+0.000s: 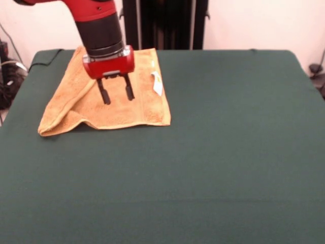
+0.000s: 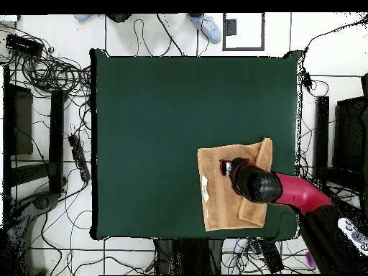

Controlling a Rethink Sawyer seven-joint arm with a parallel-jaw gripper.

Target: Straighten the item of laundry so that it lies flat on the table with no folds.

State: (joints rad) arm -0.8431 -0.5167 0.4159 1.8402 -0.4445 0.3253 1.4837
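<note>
The golden-orange hand towel (image 1: pixel 114 96) lies near the table's (image 1: pixel 213 152) robot-side corner (one side folded over); the gripper (image 1: pixel 116 94) hangs over it, fingers apart.

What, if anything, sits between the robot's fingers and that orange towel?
Nothing visible. The open gripper hangs directly over the towel, fingers pointing down at it. One side of the towel is folded over; only bare table surrounds it.
</note>
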